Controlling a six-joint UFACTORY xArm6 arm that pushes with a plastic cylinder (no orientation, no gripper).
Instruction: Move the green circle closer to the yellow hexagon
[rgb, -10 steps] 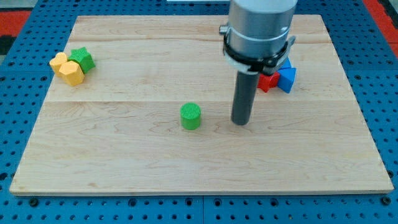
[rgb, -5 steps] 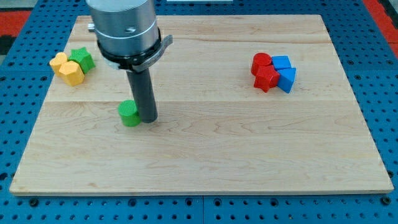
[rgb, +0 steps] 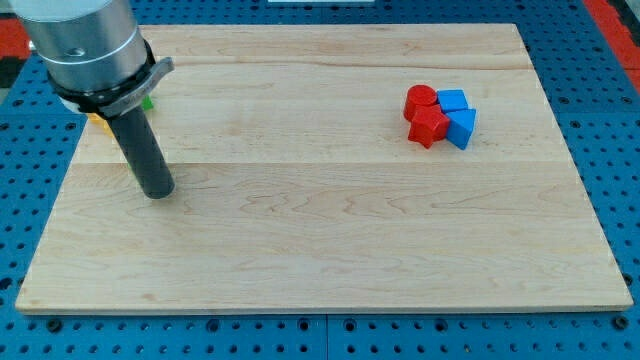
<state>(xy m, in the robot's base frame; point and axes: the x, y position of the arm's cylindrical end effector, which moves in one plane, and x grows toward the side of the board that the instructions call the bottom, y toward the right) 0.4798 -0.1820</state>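
Note:
My tip (rgb: 158, 192) rests on the wooden board (rgb: 330, 230) at the view's left. The arm's grey body covers the board's upper-left corner. The green circle does not show in the camera view; I cannot tell where it is. The yellow hexagon is hidden behind the arm, with only a thin yellow sliver (rgb: 97, 119) showing at the arm's lower edge. A small piece of the green star-like block (rgb: 148, 101) shows just right of the arm.
A cluster of red blocks (rgb: 424, 114) and blue blocks (rgb: 458, 116) lies touching at the view's upper right. The board's left edge is close to my tip.
My tip has swept from the board's middle to the far left. The green circle went left with it, then dropped out of sight. The arm now covers the yellow and green cluster.

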